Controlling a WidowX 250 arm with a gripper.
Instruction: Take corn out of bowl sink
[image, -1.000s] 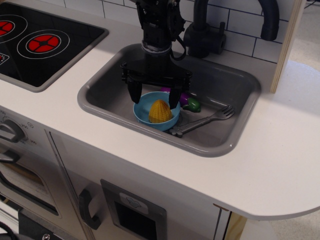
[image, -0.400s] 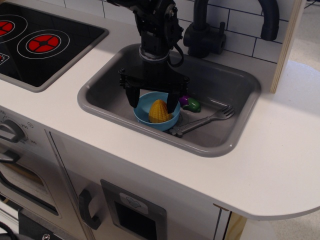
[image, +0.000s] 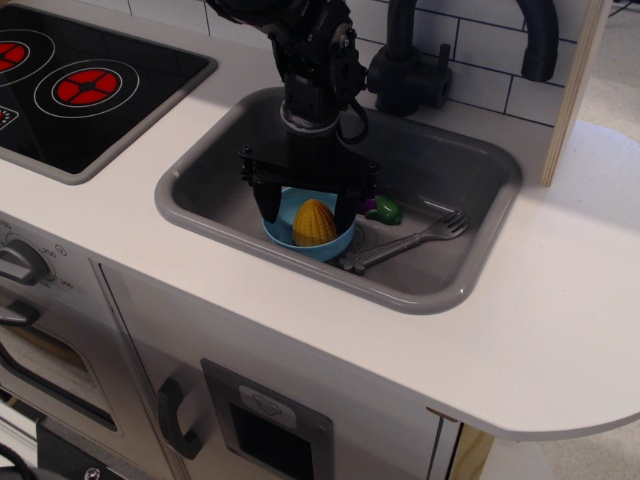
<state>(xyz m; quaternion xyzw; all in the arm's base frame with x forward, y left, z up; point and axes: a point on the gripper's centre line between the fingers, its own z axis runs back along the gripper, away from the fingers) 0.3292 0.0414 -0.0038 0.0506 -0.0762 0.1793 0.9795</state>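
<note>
A: Item one, the step in hand?
B: The grasp is being set up. The tool (image: 307, 213) is being held low over the bowl (image: 308, 238), spread wide and unclenched, one finger on each side of the corn (image: 314, 223). Contact cannot be told; nothing is being gripped.

A: Location of the corn?
B: It is resting inside the light blue bowl, tip up, at the front-left of the sink (image: 440, 290).

A: Next move, as judged?
B: A closing on the corn's ridged sides is being called for, then a straight lift clear of the rim.

A: Other entries?
B: A grey fork (image: 405, 242) is lying just right of the bowl; a purple eggplant (image: 379, 208) is lying behind it; a black faucet (image: 405, 60) is standing at the back. The bowl rim is being judged the likeliest snag.
</note>
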